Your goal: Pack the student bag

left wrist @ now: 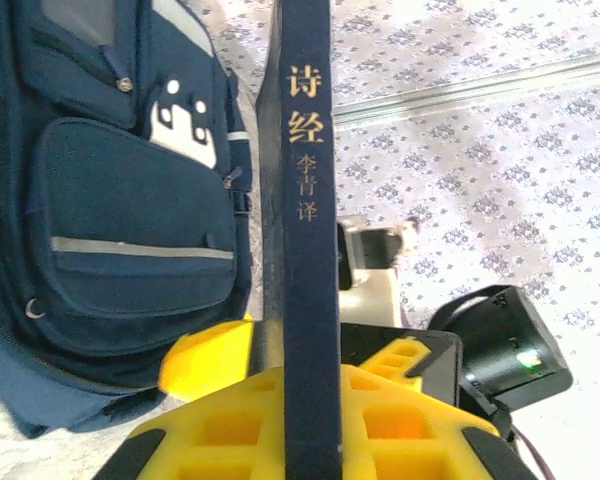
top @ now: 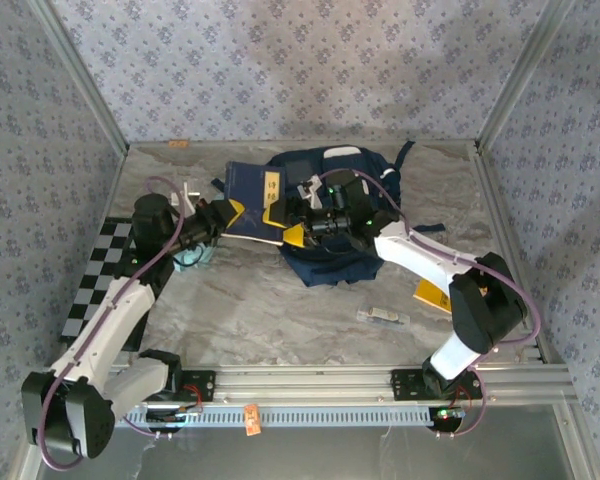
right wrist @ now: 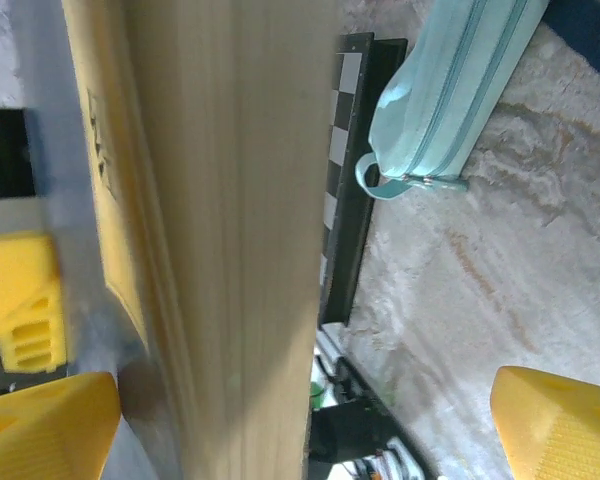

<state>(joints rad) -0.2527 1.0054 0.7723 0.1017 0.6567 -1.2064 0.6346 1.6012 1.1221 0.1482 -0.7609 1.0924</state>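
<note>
The student bag (top: 345, 215), a navy backpack, lies at the back middle of the table, and its front pockets show in the left wrist view (left wrist: 120, 220). A navy-blue book (top: 252, 200) with gold characters on its spine (left wrist: 310, 250) is held up just left of the bag. My left gripper (top: 230, 215) is shut on the book's spine, with yellow fingers pressed on both sides (left wrist: 312, 385). My right gripper (top: 283, 226) stands open at the book's other edge. Its fingertips are spread wide (right wrist: 300, 425), and the page edge (right wrist: 230, 240) lies against the left one.
A pale teal pencil case (top: 193, 257) (right wrist: 450, 100) lies by a black-and-white checkerboard (top: 105, 275) at the left. A small grey item (top: 383, 317) and a yellow object (top: 432, 296) lie front right. Metal frame rails border the table.
</note>
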